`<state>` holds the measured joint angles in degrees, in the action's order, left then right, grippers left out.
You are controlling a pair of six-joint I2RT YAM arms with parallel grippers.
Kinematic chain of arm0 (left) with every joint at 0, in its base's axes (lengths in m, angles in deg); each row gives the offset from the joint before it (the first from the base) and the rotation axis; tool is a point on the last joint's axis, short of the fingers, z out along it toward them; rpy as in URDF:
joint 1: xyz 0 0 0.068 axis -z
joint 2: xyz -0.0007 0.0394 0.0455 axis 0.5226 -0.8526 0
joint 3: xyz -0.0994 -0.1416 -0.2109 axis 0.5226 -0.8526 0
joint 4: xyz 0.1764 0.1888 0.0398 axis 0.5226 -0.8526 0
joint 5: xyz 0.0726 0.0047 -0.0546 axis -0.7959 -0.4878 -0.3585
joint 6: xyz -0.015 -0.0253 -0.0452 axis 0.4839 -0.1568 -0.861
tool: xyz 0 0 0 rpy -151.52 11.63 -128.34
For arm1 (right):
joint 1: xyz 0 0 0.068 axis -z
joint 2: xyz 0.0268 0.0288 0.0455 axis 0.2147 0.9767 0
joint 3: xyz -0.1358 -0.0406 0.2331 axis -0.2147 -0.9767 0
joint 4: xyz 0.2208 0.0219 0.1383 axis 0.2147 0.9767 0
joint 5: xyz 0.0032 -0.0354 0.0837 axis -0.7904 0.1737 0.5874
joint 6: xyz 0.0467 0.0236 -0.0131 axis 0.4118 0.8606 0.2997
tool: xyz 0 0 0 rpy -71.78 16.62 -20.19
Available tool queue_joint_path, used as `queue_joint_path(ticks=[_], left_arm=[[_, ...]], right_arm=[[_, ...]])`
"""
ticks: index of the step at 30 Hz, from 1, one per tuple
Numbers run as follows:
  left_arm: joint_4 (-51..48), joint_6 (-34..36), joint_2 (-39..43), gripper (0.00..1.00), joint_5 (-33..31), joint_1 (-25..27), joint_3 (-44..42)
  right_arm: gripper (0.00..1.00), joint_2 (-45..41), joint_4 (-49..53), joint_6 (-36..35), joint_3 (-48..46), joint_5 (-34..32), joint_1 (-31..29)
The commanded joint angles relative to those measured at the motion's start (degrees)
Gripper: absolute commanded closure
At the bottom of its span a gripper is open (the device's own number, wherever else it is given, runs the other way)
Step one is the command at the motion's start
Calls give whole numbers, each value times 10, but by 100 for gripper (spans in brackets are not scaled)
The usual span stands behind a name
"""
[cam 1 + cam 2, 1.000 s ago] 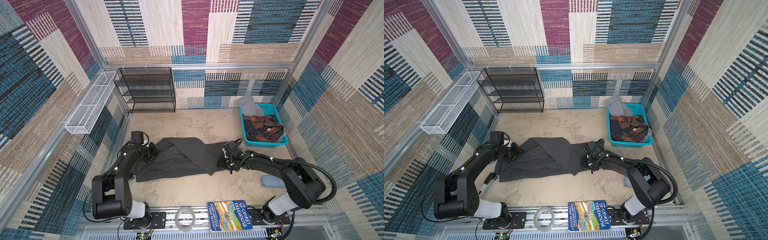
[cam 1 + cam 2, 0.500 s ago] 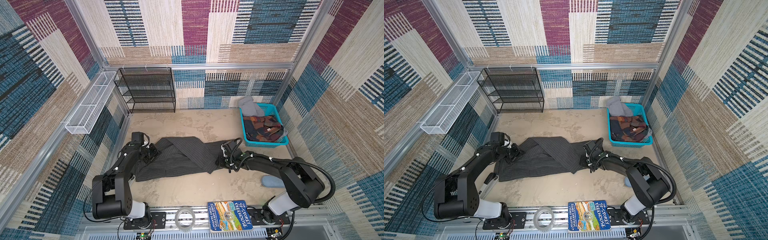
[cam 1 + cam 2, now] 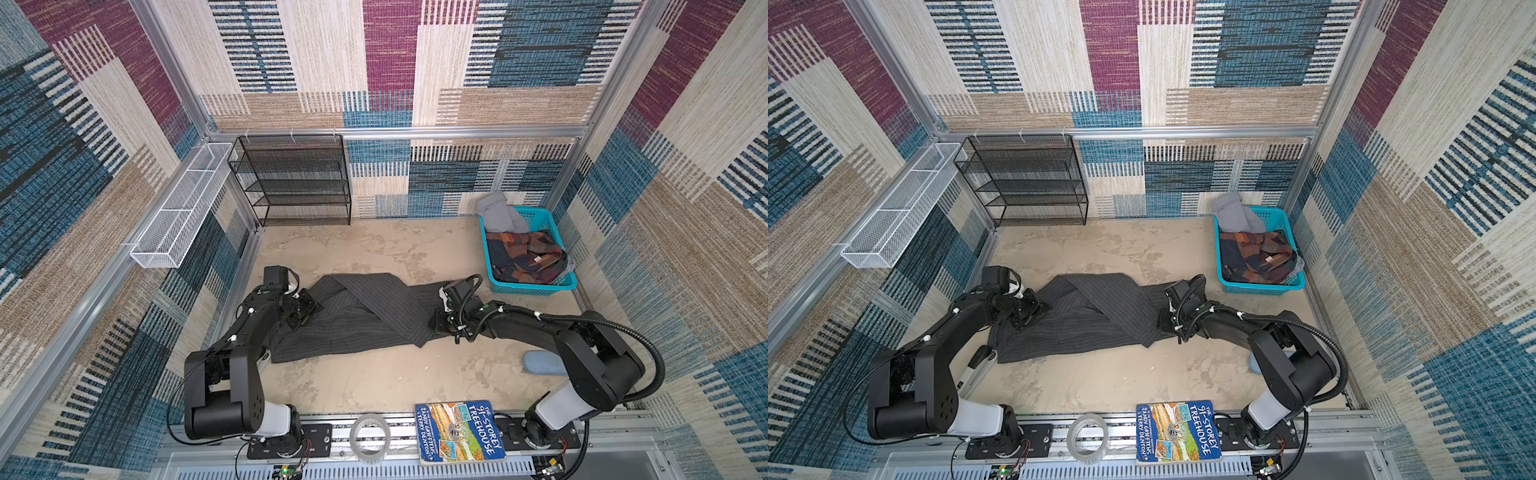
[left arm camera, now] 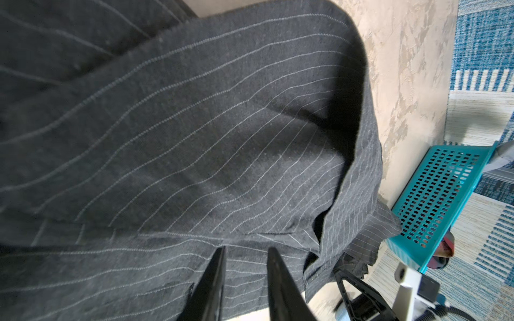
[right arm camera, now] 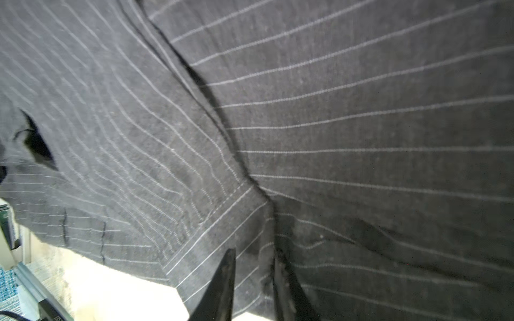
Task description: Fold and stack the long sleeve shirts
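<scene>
Shirt: the charcoal-grey pinstriped long sleeve shirt [image 3: 357, 320] [image 3: 1084, 320] lies on the mottled beige table surface [image 3: 374, 382] as a long band stretched between the two grippers. One fold crosses its middle on a slant.
Left gripper: the left gripper [image 3: 309, 309] [image 3: 1038, 309] [image 4: 244, 250] sits low at the band's left end. Its black fingers [image 4: 214, 278] stand narrow, with striped cloth lying below them.
Right gripper: the right gripper [image 3: 435, 324] [image 3: 1160, 322] [image 5: 254, 254] sits low at the band's right end. Its jaws are narrow, and a ridge of the hemmed edge is caught between the fingers [image 5: 225, 278].
Basket: a turquoise perforated plastic basket [image 3: 532, 286] [image 3: 1258, 286] [image 4: 434, 200] stands just beyond the right gripper, on the side away from the arm bases and apart from the shirt. It holds an orange-and-dark plaid garment [image 3: 523, 257], and a grey garment [image 3: 498, 214] is draped over its far rim.
Rack: a black wire-mesh shelf rack [image 3: 291, 178] stands well beyond the left gripper, against the back wall.
Wall tray: a white wire tray [image 3: 178, 208] hangs on the side wall, above and outward of the left gripper.
Rail: an illustrated paperback book [image 3: 459, 432] and a roll of clear tape [image 3: 370, 432] rest behind both grippers, between the arm bases.
</scene>
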<state>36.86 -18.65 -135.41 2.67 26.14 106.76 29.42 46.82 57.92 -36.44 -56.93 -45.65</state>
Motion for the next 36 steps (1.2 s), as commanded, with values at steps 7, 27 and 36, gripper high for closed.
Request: queue_joint_path(ticks=[7,27,36], left_arm=[[8,1,-1,71,-15,0,-2],[61,-28,-61,79,-71,20,-8],[54,-40,-41,81,-92,23,-20]], right_arm=[[91,-17,35,-10,32,-51,0],[91,-150,284,-115,170,-143,35],[91,-177,311,-165,185,-145,133]])
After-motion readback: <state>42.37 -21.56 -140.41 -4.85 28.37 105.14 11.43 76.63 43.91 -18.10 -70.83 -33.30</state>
